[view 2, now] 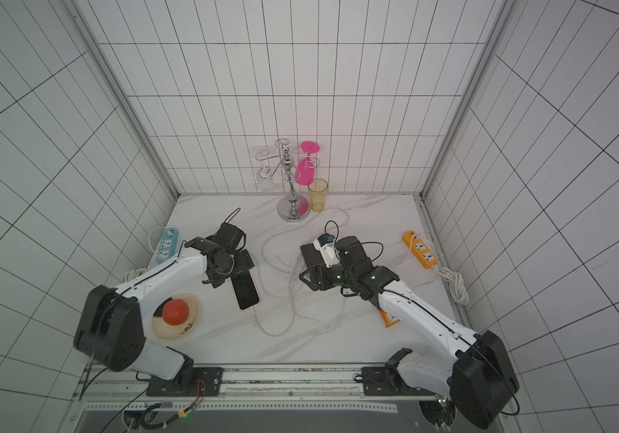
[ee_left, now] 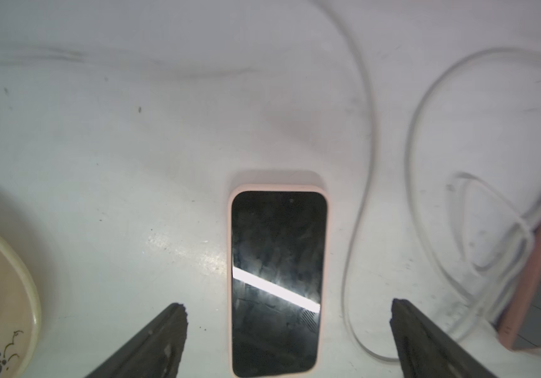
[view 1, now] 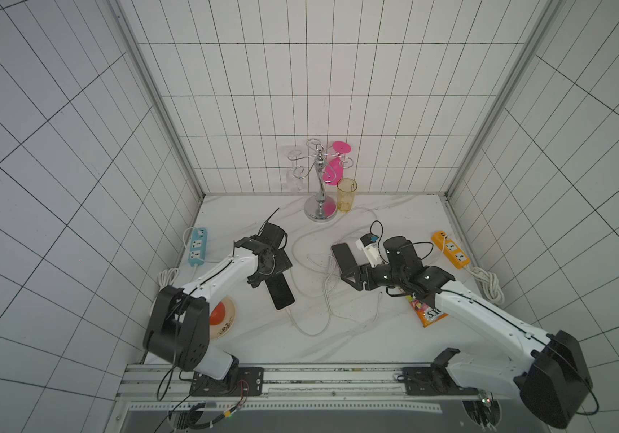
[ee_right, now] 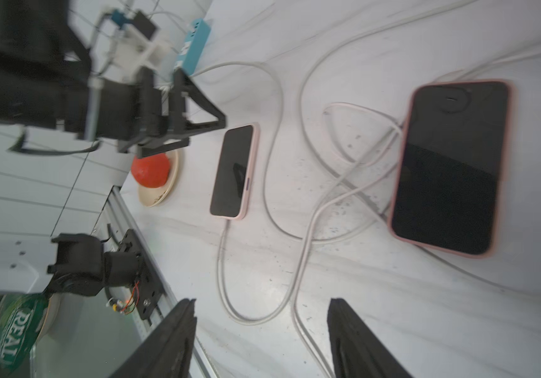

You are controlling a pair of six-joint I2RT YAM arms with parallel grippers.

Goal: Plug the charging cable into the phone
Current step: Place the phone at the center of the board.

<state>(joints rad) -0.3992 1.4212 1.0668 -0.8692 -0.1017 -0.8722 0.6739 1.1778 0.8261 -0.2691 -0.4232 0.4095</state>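
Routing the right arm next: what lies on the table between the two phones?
Loops of white cable, crossing each other, between the small phone and the larger phone; clearest in the right wrist view.

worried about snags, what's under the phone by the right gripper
White cables slip under the phone's edge, so it seems to rest on them. Their path beneath it is covered by the phone.
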